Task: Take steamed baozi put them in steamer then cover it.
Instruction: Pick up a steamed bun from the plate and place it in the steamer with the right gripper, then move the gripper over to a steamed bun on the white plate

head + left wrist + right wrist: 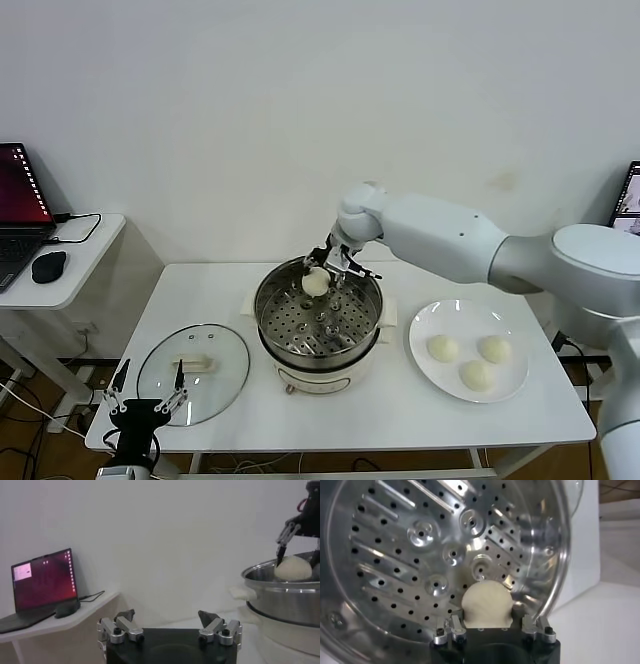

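Currently right gripper (318,272) hanging over steamer (318,318), fingers pinching one steamed baozi (315,283) from both sides, bun suspended above perforated floor directly beneath. Three more baozi (470,360) lying on white plate (425,325), well off to gripper's side. Left gripper (147,396) idling at table's near edge, fingers spread wide, cover (193,372) resting flat on table just beyond fingertips.

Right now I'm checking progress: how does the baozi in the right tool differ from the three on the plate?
The held baozi hangs above the steamer, pinched in the right tool; the three baozi lie on the white plate. The held one is alone and gripped; the plate ones sit loose, clustered. All four are round, smooth and off-white.
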